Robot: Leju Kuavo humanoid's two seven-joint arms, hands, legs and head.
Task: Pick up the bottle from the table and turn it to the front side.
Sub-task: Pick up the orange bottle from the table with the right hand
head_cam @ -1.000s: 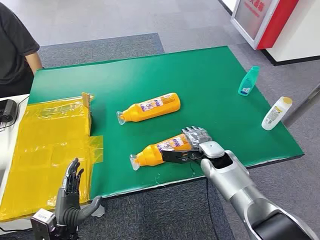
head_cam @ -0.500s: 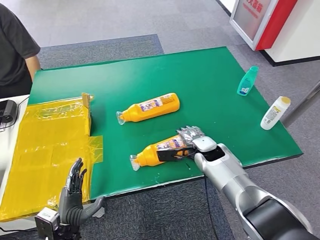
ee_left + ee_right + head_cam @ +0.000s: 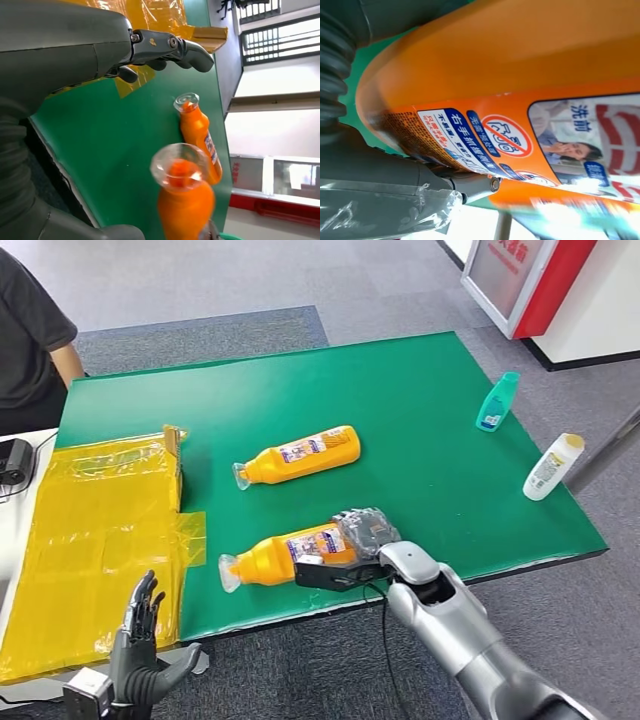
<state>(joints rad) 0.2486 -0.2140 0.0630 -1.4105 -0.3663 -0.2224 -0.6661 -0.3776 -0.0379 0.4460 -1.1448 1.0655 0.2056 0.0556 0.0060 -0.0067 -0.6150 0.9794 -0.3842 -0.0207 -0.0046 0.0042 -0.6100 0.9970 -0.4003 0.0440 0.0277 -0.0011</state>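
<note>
gripping the near orange bottle [image 3: 290, 553] around its base end, the right hand [image 3: 361, 545] has fingers over the top and thumb along the near side, and the bottle lies level close to the front edge of the green table [image 3: 423, 430], clear cap pointing to the robot's left. from the right wrist camera its label [image 3: 531, 137] sits right against the lens, blue and red print sideways. two orange bottles in all: the second orange bottle [image 3: 300, 455] lies flat mid-table, cap also to the left, well apart from the held one. two small bottles more near the right edge, a teal bottle [image 3: 497, 401] and a white bottle [image 3: 552, 466] with a yellow cap, apart from each other. yellow plastic sheet [image 3: 90, 535] covers the left end, one sheet. left hand [image 3: 140, 645] hovers off the front-left corner, fingers spread, holding nothing. wide bare green runs between the orange bottles and the small ones. a person [image 3: 34, 335] in a dark top stands at the far left corner.
</note>
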